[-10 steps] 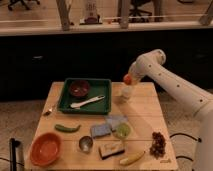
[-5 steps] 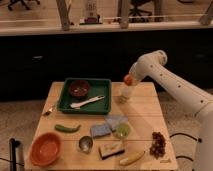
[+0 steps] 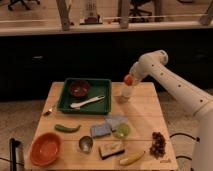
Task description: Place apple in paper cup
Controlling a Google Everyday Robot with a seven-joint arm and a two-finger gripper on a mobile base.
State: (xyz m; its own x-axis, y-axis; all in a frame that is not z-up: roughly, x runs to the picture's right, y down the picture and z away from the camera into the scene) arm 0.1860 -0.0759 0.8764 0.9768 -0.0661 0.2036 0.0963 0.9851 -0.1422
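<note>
The small red-orange apple (image 3: 128,79) is up in the air at the tip of my white arm, over the far right part of the wooden table (image 3: 145,125). My gripper (image 3: 130,81) is shut next to the apple, which is just above the pale paper cup (image 3: 125,94). The cup stands upright on the table right of the green tray. The apple is above the cup's rim, not inside it.
A green tray (image 3: 102,90) holds a dark red bowl (image 3: 79,89) and a white spoon (image 3: 87,102). Nearer are an orange bowl (image 3: 45,148), a metal cup (image 3: 86,144), a blue sponge (image 3: 100,130), a yellow-green fruit (image 3: 121,130), grapes (image 3: 158,142) and a banana (image 3: 131,158).
</note>
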